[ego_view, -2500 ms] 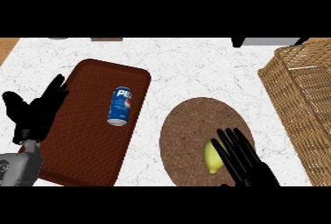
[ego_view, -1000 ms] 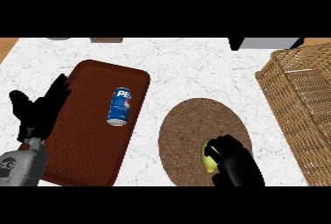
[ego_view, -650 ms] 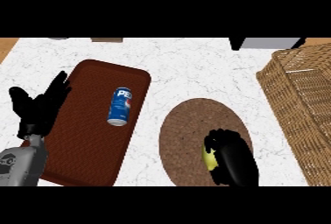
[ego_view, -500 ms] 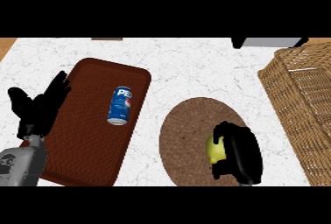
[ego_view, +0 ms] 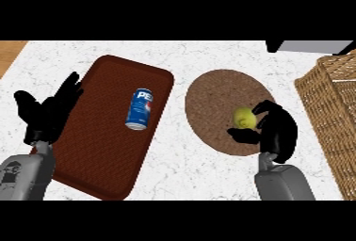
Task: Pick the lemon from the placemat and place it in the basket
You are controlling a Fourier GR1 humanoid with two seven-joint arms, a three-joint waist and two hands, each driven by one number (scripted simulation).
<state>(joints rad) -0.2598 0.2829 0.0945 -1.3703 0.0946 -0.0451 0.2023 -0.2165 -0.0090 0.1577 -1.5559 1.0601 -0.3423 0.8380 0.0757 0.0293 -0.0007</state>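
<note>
Lemon clasped over the round placemat, basket not yet reached.

The right robot hand [ego_view: 277, 132] is curled round the lemon [ego_view: 243, 116], held above the placemat [ego_view: 212, 99]; only part of the fruit is covered, so it could be lost on the way over the rim of the basket [ego_view: 332, 103]. Compared with earlier, the fingers are now closed where they were spread. The left robot hand [ego_view: 43, 112] rests spread at the bench's left.
</note>
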